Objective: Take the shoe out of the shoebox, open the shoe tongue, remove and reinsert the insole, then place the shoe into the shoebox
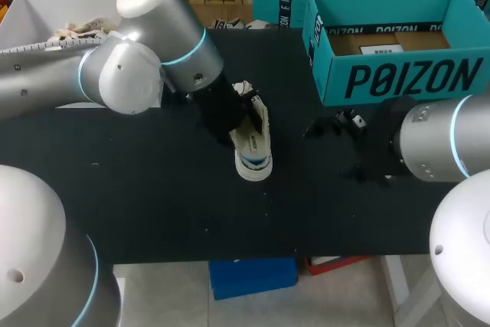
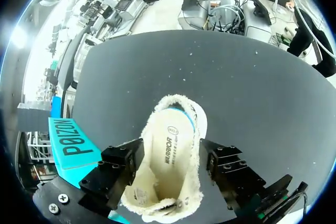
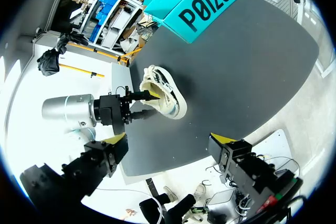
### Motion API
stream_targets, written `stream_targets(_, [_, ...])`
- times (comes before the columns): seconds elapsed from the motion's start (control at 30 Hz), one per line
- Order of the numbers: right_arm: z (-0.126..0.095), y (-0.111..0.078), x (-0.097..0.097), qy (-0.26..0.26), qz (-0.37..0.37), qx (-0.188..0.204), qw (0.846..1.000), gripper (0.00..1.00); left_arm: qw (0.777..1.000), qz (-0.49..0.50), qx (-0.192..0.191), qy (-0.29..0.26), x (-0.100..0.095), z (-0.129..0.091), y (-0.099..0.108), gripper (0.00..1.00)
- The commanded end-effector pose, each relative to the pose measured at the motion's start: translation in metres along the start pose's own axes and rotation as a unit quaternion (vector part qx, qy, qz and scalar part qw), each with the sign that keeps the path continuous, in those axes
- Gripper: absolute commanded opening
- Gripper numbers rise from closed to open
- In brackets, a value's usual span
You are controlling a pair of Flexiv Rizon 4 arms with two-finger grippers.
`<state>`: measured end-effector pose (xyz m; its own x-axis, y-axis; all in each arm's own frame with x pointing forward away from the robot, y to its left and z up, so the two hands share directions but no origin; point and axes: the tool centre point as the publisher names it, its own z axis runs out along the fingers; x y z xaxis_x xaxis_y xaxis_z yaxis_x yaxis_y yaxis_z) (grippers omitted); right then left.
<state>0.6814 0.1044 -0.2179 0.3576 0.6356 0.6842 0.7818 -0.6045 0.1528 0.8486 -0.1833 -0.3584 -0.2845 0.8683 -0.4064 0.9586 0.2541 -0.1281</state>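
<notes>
Mid-table, on the black table (image 1: 153, 204), we see the shoe (image 1: 254, 151) held by our left gripper (image 2: 173, 156), whose fingers press its fleecy collar from both sides. The left wrist hides part of the shoe from above. The shoe's long axis runs far to near, heel toward the near edge, and the insole (image 2: 169, 142) shows through its opening. An open shoebox (image 1: 398, 74) stands at the far right, well apart from the shoe. Our right gripper (image 3: 168, 142) hangs near the box's front wall, between box and shoe, with its fingers spread wide.
</notes>
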Motion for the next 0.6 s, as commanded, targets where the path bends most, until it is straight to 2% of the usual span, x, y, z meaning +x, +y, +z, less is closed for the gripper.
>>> stream_targets(0.03, [0.004,-0.005,0.0,0.001,0.003,-0.015,1.0,1.0,1.0,0.004,-0.002,0.001,-0.001,-0.018,-0.004,0.42])
stream_targets(0.1, [0.004,-0.005,0.0,0.001,0.003,-0.015,1.0,1.0,1.0,0.007,0.002,0.004,-0.003,-0.02,-0.005,0.1])
stream_targets(0.13, [0.004,-0.005,0.0,0.001,0.003,-0.015,1.0,1.0,1.0,0.01,0.005,0.011,-0.004,-0.02,-0.006,0.0])
stream_targets(0.3, [0.004,-0.005,0.0,0.001,0.003,-0.015,1.0,1.0,0.999,0.022,0.022,0.043,0.0,-0.012,-0.012,0.0])
stream_targets(0.6, [0.004,-0.005,0.0,0.001,0.003,-0.015,1.0,1.0,0.997,0.026,0.032,0.066,0.011,0.011,-0.015,0.0])
